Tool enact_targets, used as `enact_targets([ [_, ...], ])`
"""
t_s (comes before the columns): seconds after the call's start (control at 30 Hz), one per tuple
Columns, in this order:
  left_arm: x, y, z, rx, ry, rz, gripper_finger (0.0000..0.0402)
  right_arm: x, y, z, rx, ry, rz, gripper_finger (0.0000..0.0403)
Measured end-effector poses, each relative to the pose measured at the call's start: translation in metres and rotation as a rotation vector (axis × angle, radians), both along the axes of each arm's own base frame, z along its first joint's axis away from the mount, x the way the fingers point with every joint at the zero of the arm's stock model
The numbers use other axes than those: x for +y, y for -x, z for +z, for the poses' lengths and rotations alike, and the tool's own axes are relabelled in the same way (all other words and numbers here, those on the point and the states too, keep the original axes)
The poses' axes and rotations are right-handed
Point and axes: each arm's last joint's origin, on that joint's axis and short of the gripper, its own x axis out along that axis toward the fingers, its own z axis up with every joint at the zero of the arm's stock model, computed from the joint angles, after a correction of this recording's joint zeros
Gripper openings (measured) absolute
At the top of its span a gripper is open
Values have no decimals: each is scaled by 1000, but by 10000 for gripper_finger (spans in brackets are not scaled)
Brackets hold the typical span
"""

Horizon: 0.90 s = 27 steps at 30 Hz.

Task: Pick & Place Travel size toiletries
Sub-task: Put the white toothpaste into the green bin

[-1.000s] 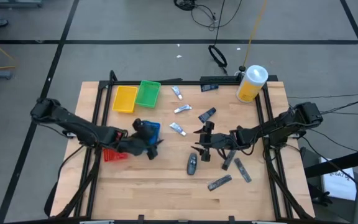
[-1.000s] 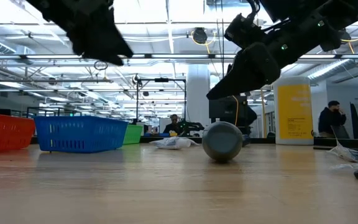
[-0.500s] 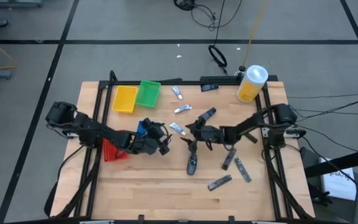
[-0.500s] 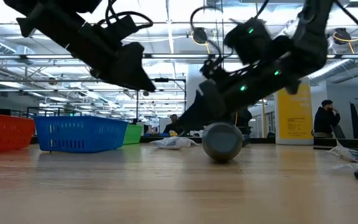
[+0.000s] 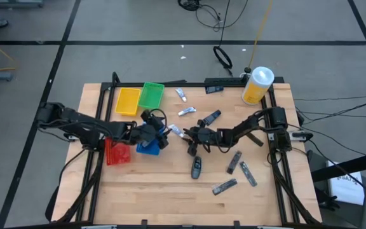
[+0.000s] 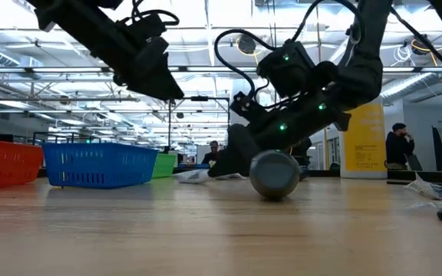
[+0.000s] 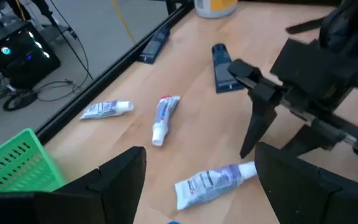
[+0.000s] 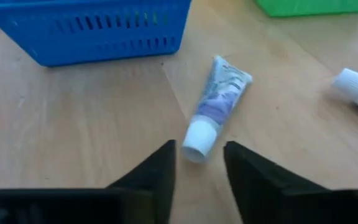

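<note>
The travel size toiletries lie scattered over the wooden counter [image 5: 170,184]. One small white tube [image 8: 218,106] rests flat just beside the blue tray [image 8: 92,28], its white cap pointing at the right gripper [image 8: 199,163]. That gripper sits low over the counter with its fingers narrowed to a slim gap, the tube's cap just in front of the tips; nothing is between them. From above, the right gripper [image 5: 191,136] reaches in toward the middle, close to the same tube [image 5: 175,131].

Two more white tubes [image 5: 182,95] [image 5: 187,112] lie nearer the far edge, near the green tray [image 5: 151,95] and yellow tray [image 5: 128,100]. Dark oblong pieces [image 5: 211,118] [image 5: 197,167] [image 5: 224,186] [image 5: 234,162] [image 5: 248,174] lie toward the right and near side.

The left gripper [image 7: 197,171] hovers above the blue tray with its fingers spread wide and empty. A red tray [image 5: 115,152] sits beside the blue one.

A big yellow container [image 5: 257,86] with a white lid stands at the far right corner.
</note>
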Motion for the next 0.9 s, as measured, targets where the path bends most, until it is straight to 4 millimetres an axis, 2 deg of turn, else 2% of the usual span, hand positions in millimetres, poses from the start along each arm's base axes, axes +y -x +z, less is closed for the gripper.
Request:
enact_targets([
  [0.13, 2, 0, -3, 19, 27, -20, 296, 0, 1, -2, 36, 23, 11, 71],
  [0.23, -2, 0, -3, 27, 26, -38, 296, 0, 3, 0, 72, 66, 40, 68],
  [0.33, -4, 2, -2, 34, 22, -45, 296, 0, 3, 9, 55, 65, 37, 94],
  [0.47, -4, 3, -4, 65, 4, -53, 296, -6, 2, 14, 35, 35, 54, 164],
  [0.53, -4, 3, -4, 65, 4, -52, 296, -10, -5, 17, 4, -16, 58, 200],
  [0.67, -4, 4, -4, 72, 3, -53, 296, -18, -17, 11, 11, -49, 35, 253],
  [0.77, -4, 4, -5, 77, 4, -52, 296, -23, -25, 4, 20, -43, 22, 257],
  [0.9, -4, 4, -5, 81, 9, -48, 296, -23, -26, 4, 32, -16, 42, 213],
])
